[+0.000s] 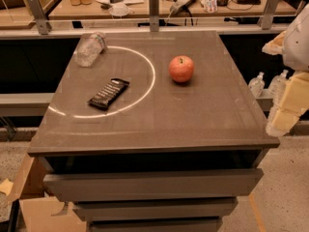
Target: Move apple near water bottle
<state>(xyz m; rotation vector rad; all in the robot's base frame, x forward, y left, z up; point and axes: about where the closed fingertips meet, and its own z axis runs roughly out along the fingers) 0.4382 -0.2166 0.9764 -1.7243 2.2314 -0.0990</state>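
The apple point(181, 68) sits on the table point(207, 124), well apart from the water bottle point(90, 48) lying at the far left corner, so it needs carrying over. The gripper point(288, 105) hangs past the right edge, away from the apple. It is spread open.

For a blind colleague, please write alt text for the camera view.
A red apple sits on a grey table, apart from the water bottle lying at its far left corner; a dark snack bar lies front left. The robot's tool hangs beside the right edge.
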